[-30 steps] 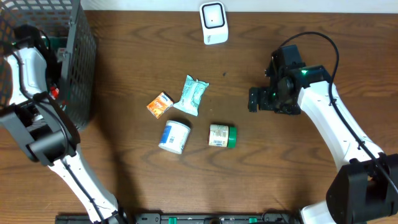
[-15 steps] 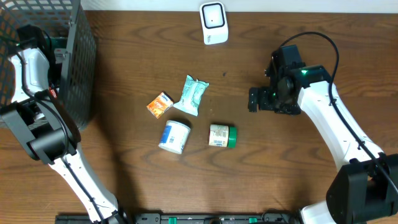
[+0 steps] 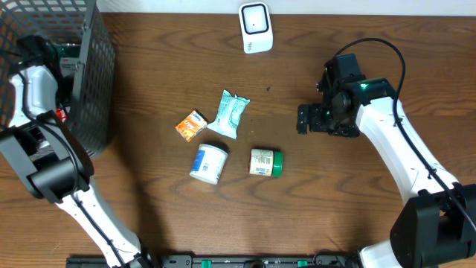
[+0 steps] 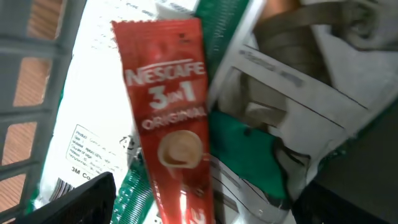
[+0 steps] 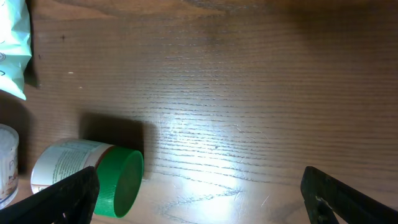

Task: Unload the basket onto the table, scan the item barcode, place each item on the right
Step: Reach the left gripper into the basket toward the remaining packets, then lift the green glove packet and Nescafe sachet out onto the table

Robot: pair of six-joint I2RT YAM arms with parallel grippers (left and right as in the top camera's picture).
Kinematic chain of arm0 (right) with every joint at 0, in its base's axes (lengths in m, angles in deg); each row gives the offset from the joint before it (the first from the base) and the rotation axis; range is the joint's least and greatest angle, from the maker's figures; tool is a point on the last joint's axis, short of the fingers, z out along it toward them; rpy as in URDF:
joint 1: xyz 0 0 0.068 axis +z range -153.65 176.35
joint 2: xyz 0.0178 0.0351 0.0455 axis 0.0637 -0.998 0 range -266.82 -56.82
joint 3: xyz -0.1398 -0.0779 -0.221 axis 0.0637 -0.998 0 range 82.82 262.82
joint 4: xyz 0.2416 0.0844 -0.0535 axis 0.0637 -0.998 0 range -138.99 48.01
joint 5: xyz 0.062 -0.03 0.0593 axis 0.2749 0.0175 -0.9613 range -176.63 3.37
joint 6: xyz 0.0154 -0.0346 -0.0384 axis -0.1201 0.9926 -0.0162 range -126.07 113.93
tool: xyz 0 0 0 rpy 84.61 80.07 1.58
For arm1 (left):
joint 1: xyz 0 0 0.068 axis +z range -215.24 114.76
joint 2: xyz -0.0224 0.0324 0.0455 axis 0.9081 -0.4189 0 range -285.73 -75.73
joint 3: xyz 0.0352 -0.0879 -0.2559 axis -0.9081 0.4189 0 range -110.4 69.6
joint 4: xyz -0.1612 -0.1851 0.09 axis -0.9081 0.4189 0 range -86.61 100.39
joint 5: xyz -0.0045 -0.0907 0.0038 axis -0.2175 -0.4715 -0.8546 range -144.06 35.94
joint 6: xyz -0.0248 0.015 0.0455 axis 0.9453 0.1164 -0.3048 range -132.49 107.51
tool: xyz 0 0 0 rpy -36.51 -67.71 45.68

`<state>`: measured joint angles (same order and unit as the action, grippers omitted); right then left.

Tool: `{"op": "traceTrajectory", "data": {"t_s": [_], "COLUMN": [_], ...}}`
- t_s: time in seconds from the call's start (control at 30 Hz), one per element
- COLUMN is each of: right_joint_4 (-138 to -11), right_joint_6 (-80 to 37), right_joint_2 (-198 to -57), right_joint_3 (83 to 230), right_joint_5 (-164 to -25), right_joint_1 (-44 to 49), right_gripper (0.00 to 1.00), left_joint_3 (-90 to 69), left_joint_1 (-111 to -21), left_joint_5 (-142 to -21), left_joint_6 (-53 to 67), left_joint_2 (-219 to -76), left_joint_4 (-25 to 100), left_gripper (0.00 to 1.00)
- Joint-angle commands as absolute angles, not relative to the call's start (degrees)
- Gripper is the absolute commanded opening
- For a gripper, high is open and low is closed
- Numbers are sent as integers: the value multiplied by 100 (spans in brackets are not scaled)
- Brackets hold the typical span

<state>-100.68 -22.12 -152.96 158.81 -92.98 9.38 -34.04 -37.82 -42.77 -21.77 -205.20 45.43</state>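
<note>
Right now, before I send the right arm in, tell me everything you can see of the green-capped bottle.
The green-capped bottle lies on its side on the wooden table, with its cap pointing toward the right arm's side. It has a short, pale, round body that looks like plastic and a ribbed green screw cap, which is closed. A printed label faces up, but the print is too small to read. The bottle sits just right of the white tub, with a gap between them. Only the table touches it.

Under the right pincer (image 5: 202, 202) the brown wooden counter (image 5: 249, 93) looked smooth and varnished, throwing back glare. Near one finger, the green plastic cap (image 5: 118, 183) was matt. Before the left pincer (image 4: 208, 199), the red foil sachet (image 4: 168, 112) shone glossy.
</note>
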Motion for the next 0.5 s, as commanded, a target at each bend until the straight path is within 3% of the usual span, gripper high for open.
{"op": "traceTrajectory", "data": {"t_s": [0.0, 0.1, 0.2, 0.27, 0.47], "right_joint_4": [-10068, -10068, -10068, -10068, -10068], "right_joint_6": [-2167, -2167, -2167, -2167, -2167], "right_joint_2": [-15257, -15257, -15257, -15257, -15257], "right_joint_3": [15872, 15872, 15872, 15872, 15872], "right_joint_5": [-9252, -9252, -9252, -9252, -9252], "right_joint_1": [919, 919, 919, 919, 919], "right_gripper": [99, 99, 99, 99, 99], "left_joint_3": [-2921, -2908, -2906, -2906, -2910], "left_joint_1": [-3336, -3146, -3001, -2947, -2945], "left_joint_5": [-4124, -4561, -4911, -5009, -5182], "left_joint_6": [-2076, -2081, -2081, -2079, -2076], "left_joint_2": [-21140, -21140, -21140, -21140, -21114], "left_joint_4": [4701, 4721, 4749, 4762, 4766], "left_gripper": [89, 85, 72, 62, 19]}}
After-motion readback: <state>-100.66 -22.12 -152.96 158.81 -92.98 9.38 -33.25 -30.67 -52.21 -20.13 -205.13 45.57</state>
